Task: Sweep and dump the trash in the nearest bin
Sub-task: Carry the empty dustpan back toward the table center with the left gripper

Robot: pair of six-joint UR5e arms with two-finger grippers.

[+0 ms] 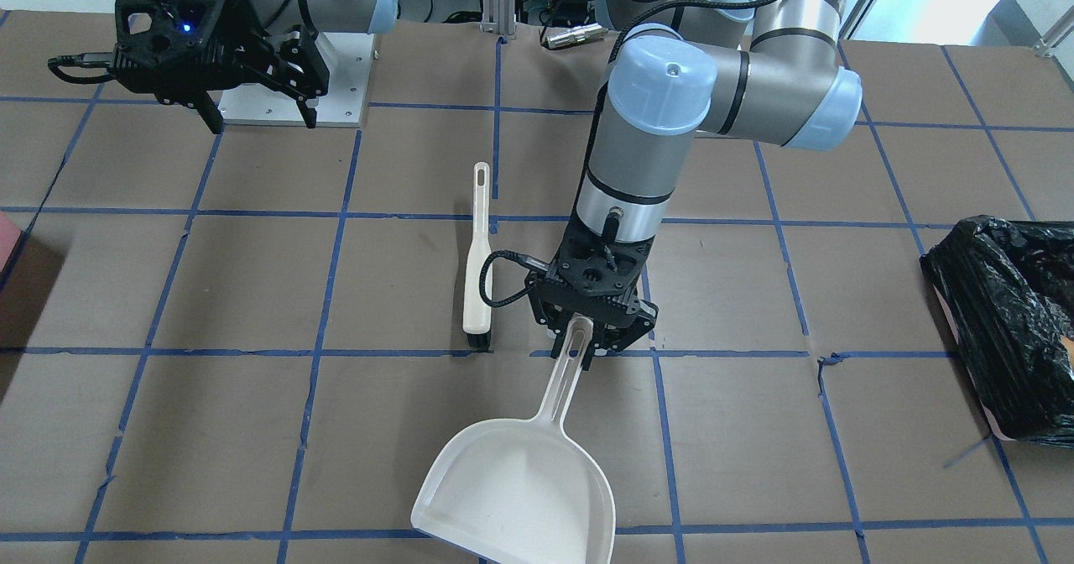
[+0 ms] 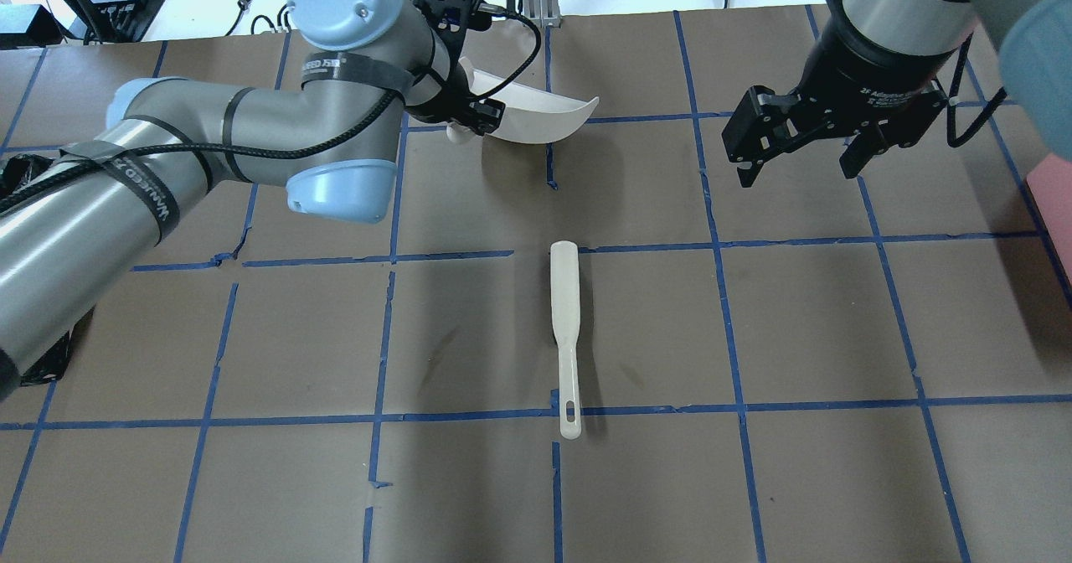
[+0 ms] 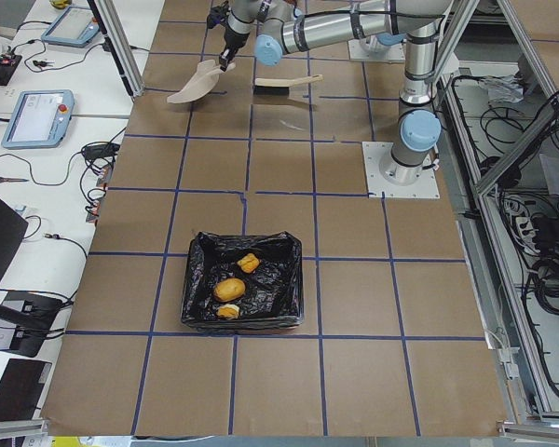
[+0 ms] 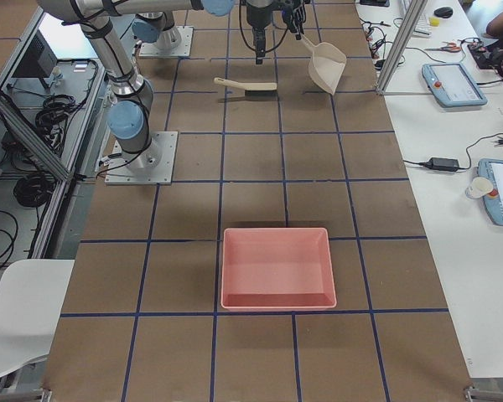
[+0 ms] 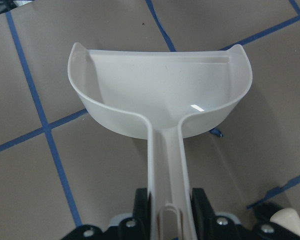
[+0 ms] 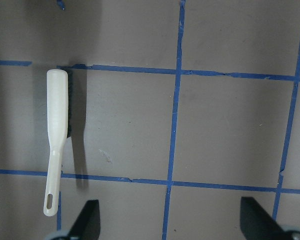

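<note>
Left gripper [image 1: 579, 339] is clamped on the end of the handle [image 1: 564, 392] of the white dustpan [image 1: 520, 488]. I judge the dustpan to be held clear of the table [image 1: 252, 295], and its pan shows empty in the left wrist view. Starting at the robot's far left, the bin [image 3: 284, 279], lined with a black bag, sits well apart from the dustpan on the left arm's side. The trash lies inside it, the round bun [image 3: 228, 290] between the two bread chunks [image 3: 249, 263]. On that evidence I rate the sweep and dump as complete. Moving right, the dustpan's long axis runs from the gripper out away from the robot's base, with the mouth farthest out and angled slightly toward the robot's right. Just beside the left gripper on that side, the brush [image 2: 567, 312] lies flat on the table. Its long axis also runs toward and away from the base, hang-hole end nearest the robot. Further right, the right gripper [image 2: 796, 176] hangs above the table with its jaws spread and nothing between them; the brush lies off to its left, not beneath it. At the far right sits a plain pink tray [image 4: 277, 233], unlined. My judgement is that any set-down of the dustpan falls to the left arm, and the clearance to watch is the brush alongside it.
</note>
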